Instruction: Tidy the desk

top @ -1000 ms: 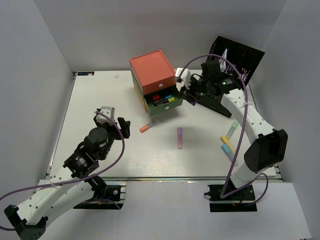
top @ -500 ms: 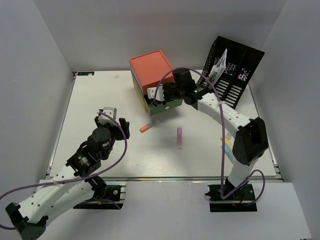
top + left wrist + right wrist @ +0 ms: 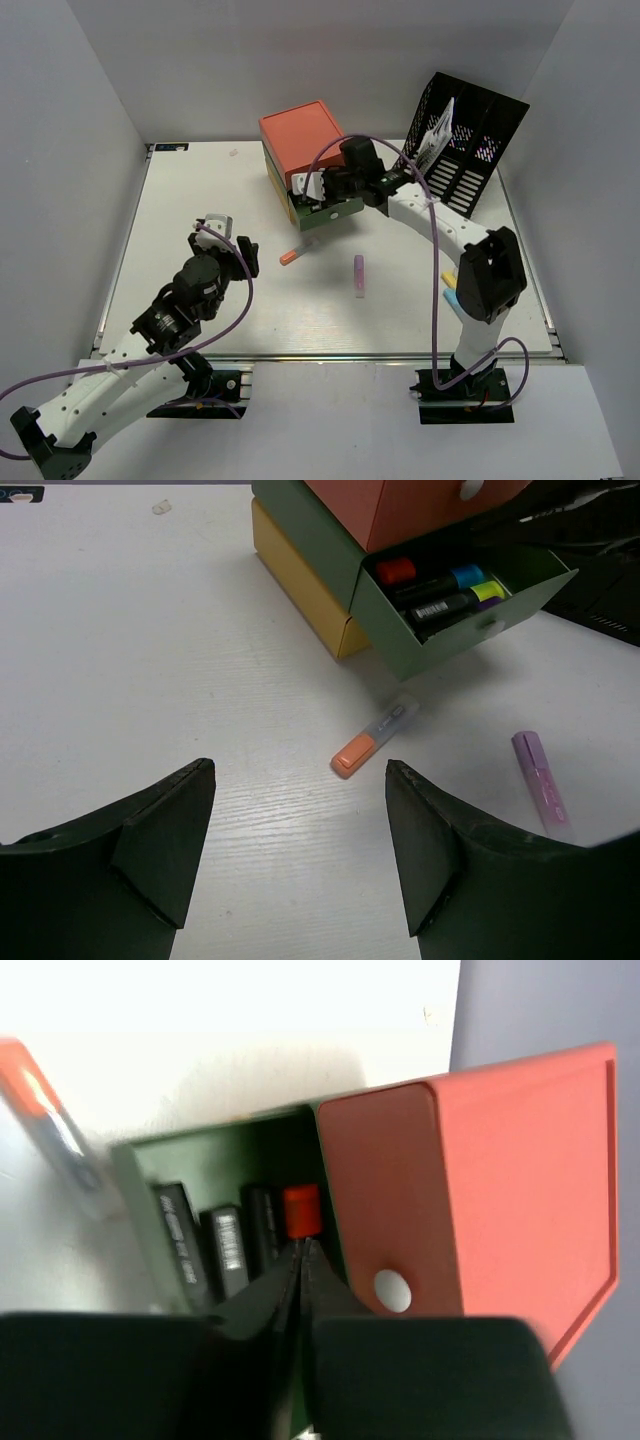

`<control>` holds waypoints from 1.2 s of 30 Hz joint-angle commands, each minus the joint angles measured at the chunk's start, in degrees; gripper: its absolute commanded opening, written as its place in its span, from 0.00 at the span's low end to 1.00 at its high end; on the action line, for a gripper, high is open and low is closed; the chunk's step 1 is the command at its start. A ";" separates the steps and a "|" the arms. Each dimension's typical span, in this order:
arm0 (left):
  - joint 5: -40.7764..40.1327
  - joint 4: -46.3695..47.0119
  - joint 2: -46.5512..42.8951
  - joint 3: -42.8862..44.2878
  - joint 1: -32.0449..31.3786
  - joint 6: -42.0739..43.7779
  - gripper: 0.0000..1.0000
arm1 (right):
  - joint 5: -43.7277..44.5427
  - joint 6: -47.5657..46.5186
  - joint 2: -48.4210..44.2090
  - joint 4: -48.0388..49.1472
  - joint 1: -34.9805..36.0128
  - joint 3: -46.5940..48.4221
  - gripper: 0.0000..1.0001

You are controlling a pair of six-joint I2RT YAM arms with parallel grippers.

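1. The desk [image 3: 190, 190] filled the floor of the grey-white enclosure, and both arm bases sat at its near edge behind the front rail [image 3: 330, 355].
2. The drawer unit [image 3: 303, 140] stood at the back centre of the desk. It had a red top, a yellow bottom tier, and the green drawer [image 3: 470, 620] pulled out.
3. Inside the green drawer lay several markers, including a red-capped marker [image 3: 396, 571], two black-bodied ones, and blue and yellow caps.
4. An orange marker [image 3: 375, 737] lay flat on the desk just in front of the open drawer. A purple highlighter [image 3: 540, 780] lay near it, to the right.
5. The right gripper [image 3: 302, 1250] was over the open drawer. Its fingers were pressed together, and nothing was seen between them.
6. The left gripper [image 3: 298, 768] was spread wide and empty. It was above bare desk and well apart from the orange marker.
7. A black mesh file rack [image 3: 478, 140] stood at the back right with paper [image 3: 437, 130] in it.
8. A yellow marker [image 3: 447, 278] and a blue marker [image 3: 451, 296] were partly hidden beside the right arm.
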 commanded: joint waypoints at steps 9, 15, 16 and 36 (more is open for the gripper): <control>1.68 1.61 -1.01 0.00 -0.33 0.25 0.79 | -7.27 -19.05 -3.32 -31.01 -2.32 2.95 0.00; 1.86 1.61 -1.19 0.09 -0.33 0.16 0.78 | 0.48 -14.05 -2.71 -19.60 -2.67 -2.05 0.00; 1.86 1.44 -1.10 0.09 -0.33 0.25 0.79 | 1.80 -13.00 -1.57 -18.02 -2.50 -2.23 0.00; 1.77 1.61 -0.57 0.00 -0.33 0.34 0.79 | 17.98 0.20 6.96 13.72 -2.32 -2.24 0.00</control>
